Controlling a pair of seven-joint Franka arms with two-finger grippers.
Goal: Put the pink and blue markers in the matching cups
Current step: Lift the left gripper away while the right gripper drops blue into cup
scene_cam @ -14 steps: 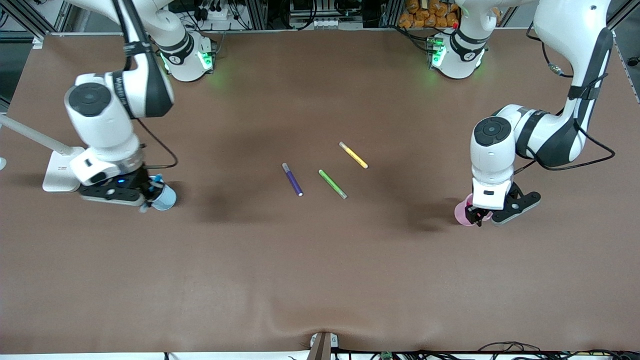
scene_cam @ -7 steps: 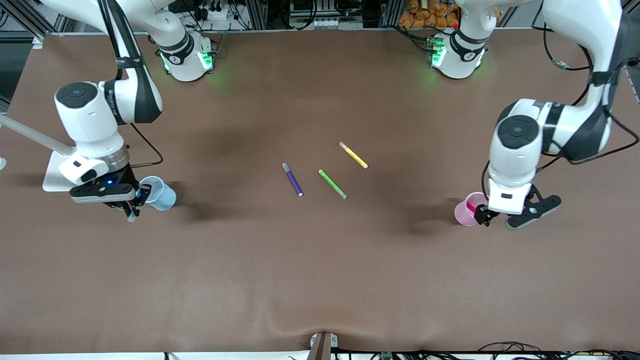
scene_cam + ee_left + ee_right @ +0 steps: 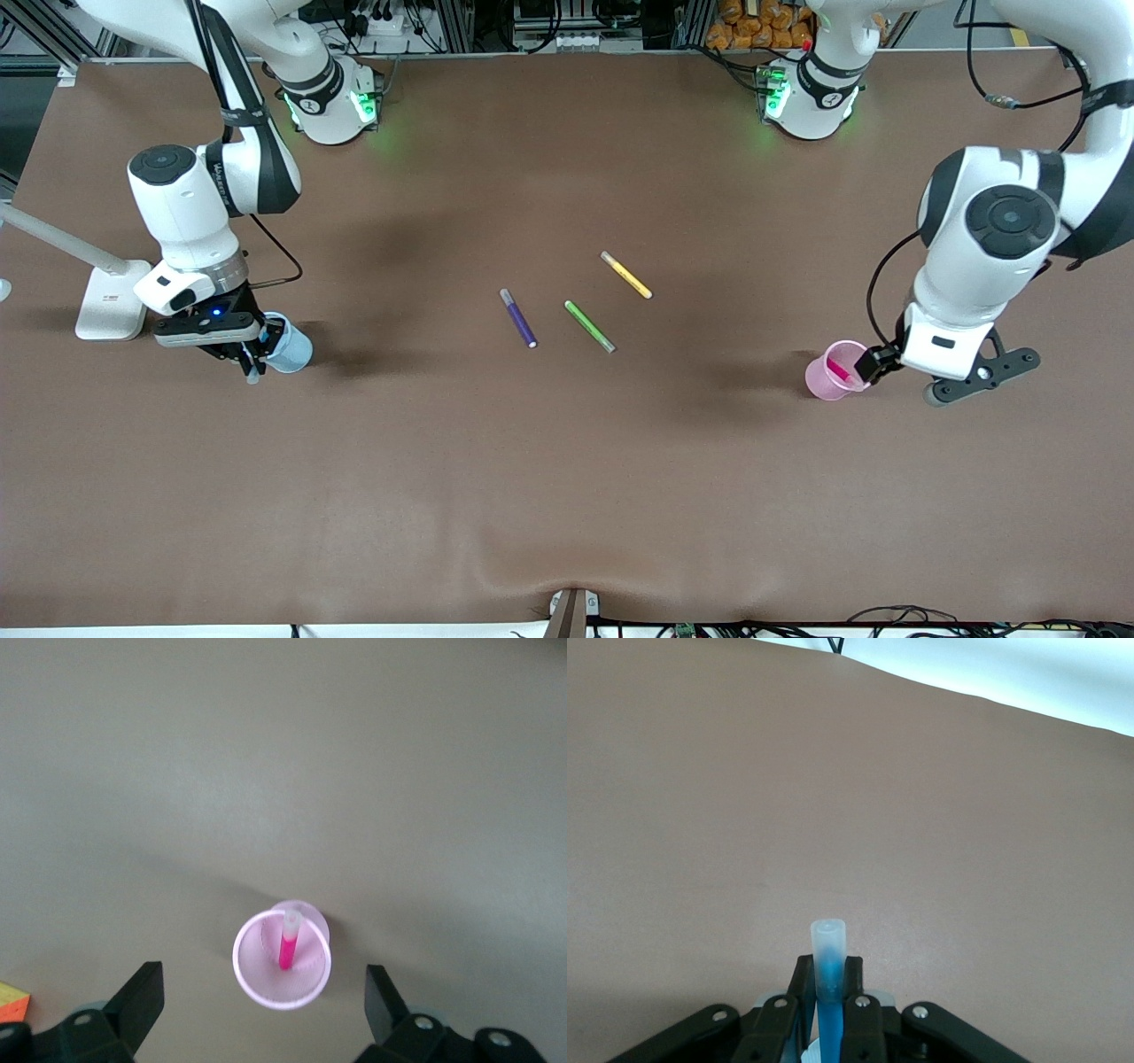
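Since a second ago, left gripper, fingers spread, has lifted off the pink cup on the left arm's side of the table; pink marker stands inside, pale end up. Right gripper pinches the blue marker upright beside the blue cup; centre over the rim before releasing.

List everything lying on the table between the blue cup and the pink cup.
In the front view, three pens lie between the blue cup and the pink cup: a purple pen, a green pen and a yellow pen.
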